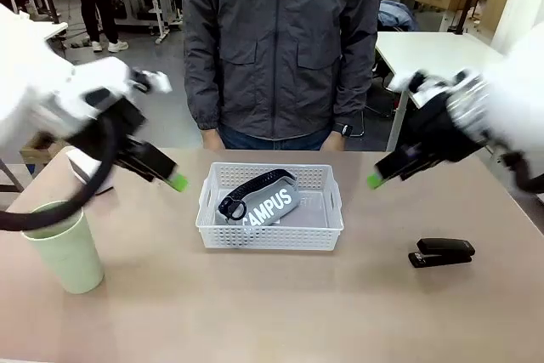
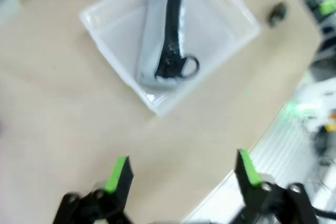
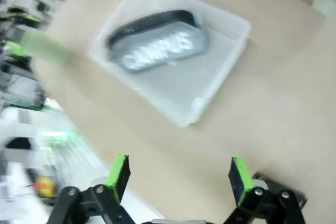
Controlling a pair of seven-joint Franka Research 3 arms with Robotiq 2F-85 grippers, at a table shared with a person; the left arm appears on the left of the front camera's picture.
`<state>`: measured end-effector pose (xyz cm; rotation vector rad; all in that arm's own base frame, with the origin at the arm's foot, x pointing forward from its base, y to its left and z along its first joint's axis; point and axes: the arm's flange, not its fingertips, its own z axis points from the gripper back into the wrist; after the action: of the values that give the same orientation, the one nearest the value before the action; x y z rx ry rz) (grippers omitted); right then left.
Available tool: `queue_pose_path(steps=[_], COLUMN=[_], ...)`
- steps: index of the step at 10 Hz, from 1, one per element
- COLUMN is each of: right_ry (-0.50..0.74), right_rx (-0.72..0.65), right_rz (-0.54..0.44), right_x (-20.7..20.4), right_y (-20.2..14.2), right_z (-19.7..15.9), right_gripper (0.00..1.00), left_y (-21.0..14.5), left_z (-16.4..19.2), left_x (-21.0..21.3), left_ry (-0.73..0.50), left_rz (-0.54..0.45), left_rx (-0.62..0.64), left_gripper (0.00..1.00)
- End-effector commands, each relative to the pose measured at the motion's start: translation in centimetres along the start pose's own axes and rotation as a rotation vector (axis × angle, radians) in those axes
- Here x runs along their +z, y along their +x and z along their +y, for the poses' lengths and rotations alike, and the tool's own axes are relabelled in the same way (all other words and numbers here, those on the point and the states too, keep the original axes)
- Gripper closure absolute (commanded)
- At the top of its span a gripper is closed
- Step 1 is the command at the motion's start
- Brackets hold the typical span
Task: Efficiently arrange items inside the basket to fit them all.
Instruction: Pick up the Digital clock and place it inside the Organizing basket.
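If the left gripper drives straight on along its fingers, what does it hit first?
Probably the basket, at its near wall, or the table just short of it; depth is unclear.

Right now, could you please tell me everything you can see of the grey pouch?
The pouch looks like soft grey fabric, with "CAMPUS" in large white letters across its upper face. A black strap runs along its far edge and ends in a loop at its left end in the front view. It lies on its side, slanted, in the left and middle part of the white perforated basket. As far as the views show, only the basket touches it.
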<state>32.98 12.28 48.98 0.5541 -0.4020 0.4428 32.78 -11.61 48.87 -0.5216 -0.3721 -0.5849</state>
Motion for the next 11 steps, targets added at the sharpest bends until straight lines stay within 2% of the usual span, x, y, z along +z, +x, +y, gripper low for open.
queue_pose_path(steps=[1,2,3,5,6,9,11], right_ry=[0.224,0.292,0.307,0.39,0.447,0.58,0.601], right_rx=[-0.157,-0.257,-0.4,-0.587,-0.679,-0.902,-0.985], right_rz=[-0.151,-0.288,-0.378,-0.528,-0.604,-0.725,-0.711], right_x=[7.5,11.6,14.3,17.8,18.4,17.6,16.2], right_y=[-3.9,-6.0,-8.0,-13.0,-16.0,-22.2,-23.4], right_z=[-2.0,-4.3,-7.1,-12.9,-16.0,-22.6,-24.8], right_gripper=[0.0,0.0,0.0,0.0,0.0,0.0,0.0], left_y=[-3.8,-6.0,-8.5,-14.8,-17.8,-21.5,-21.1], left_z=[1.7,4.0,6.8,11.8,13.7,16.9,16.7], left_x=[6.3,9.8,12.5,16.8,17.6,16.8,15.8], left_ry=[-0.18,-0.26,-0.288,-0.37,-0.41,-0.492,-0.493], left_rz=[-0.067,-0.198,-0.317,-0.573,-0.652,-0.765,-0.806], left_rx=[0.162,0.261,0.342,0.514,0.584,0.763,0.826], left_gripper=[0.0,0.0,0.0,0.0,0.0,0.0,0.0])
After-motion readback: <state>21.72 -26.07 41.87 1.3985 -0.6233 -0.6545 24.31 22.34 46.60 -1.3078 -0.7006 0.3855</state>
